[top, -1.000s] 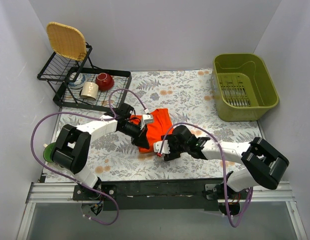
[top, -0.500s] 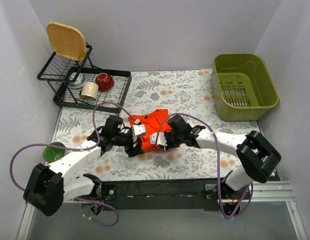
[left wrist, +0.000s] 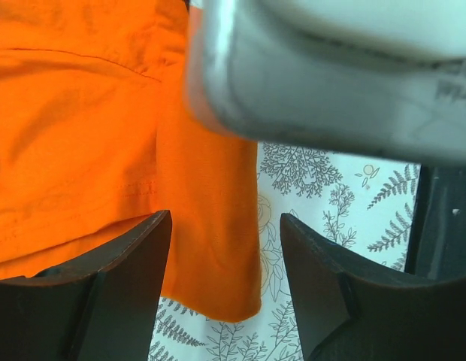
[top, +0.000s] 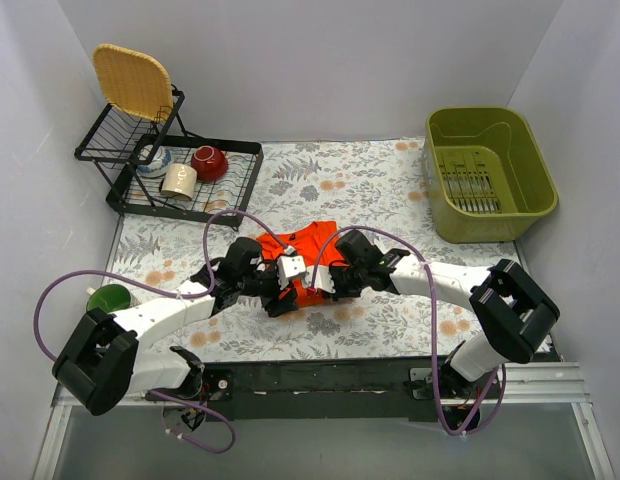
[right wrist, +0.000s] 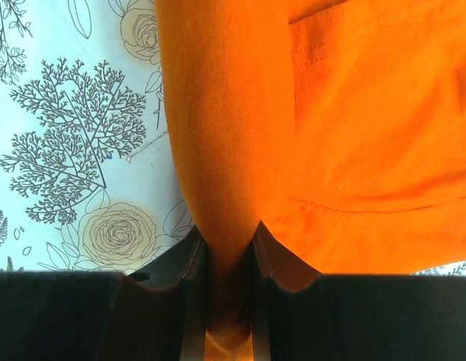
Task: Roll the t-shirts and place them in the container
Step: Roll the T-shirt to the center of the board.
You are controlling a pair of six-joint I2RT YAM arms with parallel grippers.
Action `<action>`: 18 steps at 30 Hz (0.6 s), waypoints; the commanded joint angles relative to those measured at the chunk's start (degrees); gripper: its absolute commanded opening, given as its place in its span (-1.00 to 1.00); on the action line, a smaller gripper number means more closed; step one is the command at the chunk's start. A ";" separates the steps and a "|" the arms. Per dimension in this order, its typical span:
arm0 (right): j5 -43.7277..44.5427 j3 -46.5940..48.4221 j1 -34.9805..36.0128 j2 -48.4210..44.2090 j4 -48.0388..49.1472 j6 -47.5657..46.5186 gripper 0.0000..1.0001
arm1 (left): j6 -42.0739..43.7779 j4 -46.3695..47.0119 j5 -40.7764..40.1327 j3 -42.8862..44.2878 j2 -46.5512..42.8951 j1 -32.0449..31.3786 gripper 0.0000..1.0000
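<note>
1. Found the shirt (top: 308, 243) bunched near the middle of the table (top: 390, 190), partly folded and not yet rolled, with its near edge under the left end effector (top: 282, 296) and the right end effector (top: 312, 288).
2. Noted the right end effector (right wrist: 229, 242) nearly closed, pinching a narrow ridge of the shirt (right wrist: 331, 113) between its fingers.
3. Noted the left end effector (left wrist: 224, 226) standing well open, straddling a loose corner of the shirt (left wrist: 83, 135) just above the table (left wrist: 331, 188), with nothing gripped.
4. Judged a slip likely under any hard pull: thin, soft fabric, held only by a small pinch on one side.
5. Judged a skewed or loose roll likely from that one-sided hold; could have dragged the whole shirt across the table instead of turning it over itself.
6. Feared a knock between the two end effectors, set just beside each other in the top view, with a grey housing (left wrist: 331, 75) filling the upper part of the left wrist view.
7. Feared a missed grab on closing the left jaws: corner lying off-centre, nearer one finger, so easily pushed aside rather than caught.
</note>
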 commanded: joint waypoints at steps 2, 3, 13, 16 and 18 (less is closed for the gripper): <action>-2.25 2.15 -0.98 0.19 0.23 3.01 -0.56 | -1.31 -2.28 0.52 2.23 -0.90 -0.25 0.18; -2.34 2.15 -0.98 0.19 0.23 3.01 -0.56 | -0.87 -2.02 0.08 1.52 -1.07 -0.25 0.18; -3.57 2.33 -1.16 -0.07 -0.38 4.85 -0.57 | -5.34 3.68 -0.80 -0.94 4.46 -0.51 0.12; -4.36 2.06 -1.25 -0.16 -0.47 5.82 -0.56 | -5.97 4.40 -1.68 -2.00 4.81 -0.42 -0.14; -4.89 1.80 -1.34 -0.08 -0.82 6.17 -0.57 | -5.01 3.26 -1.68 -2.18 5.17 -0.42 -0.56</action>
